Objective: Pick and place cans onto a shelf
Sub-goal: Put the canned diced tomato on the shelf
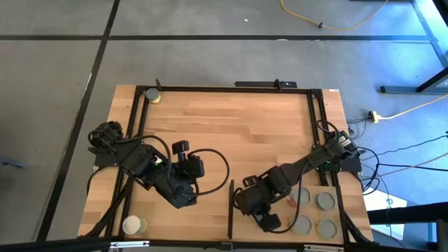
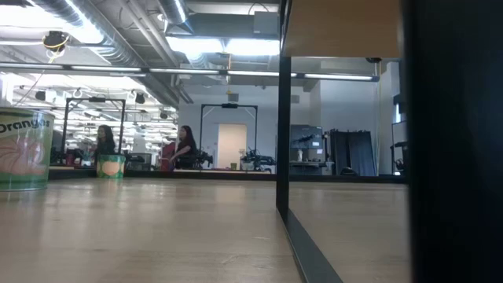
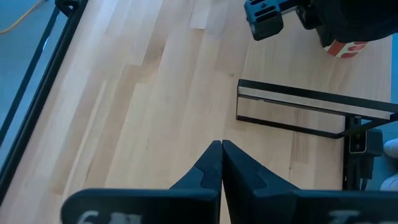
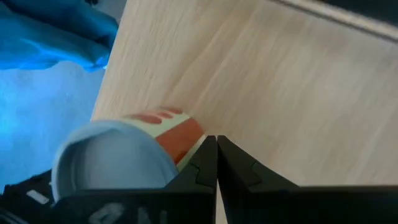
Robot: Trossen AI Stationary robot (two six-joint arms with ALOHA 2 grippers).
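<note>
Nearest the right wrist camera, the right gripper (image 4: 216,144) has its fingers closed together, holding nothing, with a red-sided can (image 4: 134,155) just beside them near the table's front edge. That tin looks rigid, light and smooth, likely slippery, so opposite sides of its wall suit best. The left gripper (image 3: 221,149) is closed and empty over bare wood near the shelf (image 3: 298,109)

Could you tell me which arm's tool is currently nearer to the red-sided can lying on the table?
The right. The right tool sits shut right beside the red-sided can, at the table's near right. The left tool, also shut, is farther off, across the thin black strip.
</note>
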